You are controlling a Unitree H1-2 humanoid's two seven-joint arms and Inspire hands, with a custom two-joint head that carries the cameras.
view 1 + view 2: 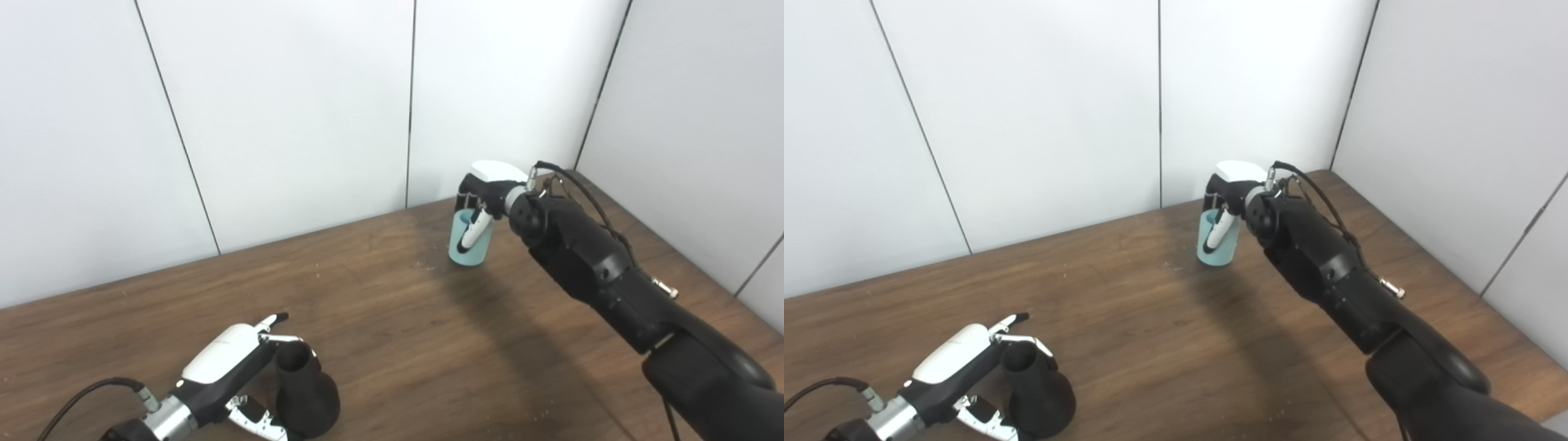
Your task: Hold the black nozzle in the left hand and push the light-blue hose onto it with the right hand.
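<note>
The black nozzle, upright on the table, is clasped by the left robot hand. The light-blue hose, gripped by the right robot hand, is held well apart at two o'clock, its axis near-vertical.

Nozzle black; hose light blue; table dark brown wood-grain; hands — white-and-black.

Bright, even light; sharp pictures; soft shadows on the table.

Left hand low, fingers curled; right hand extended far, fingers clenched.
</note>
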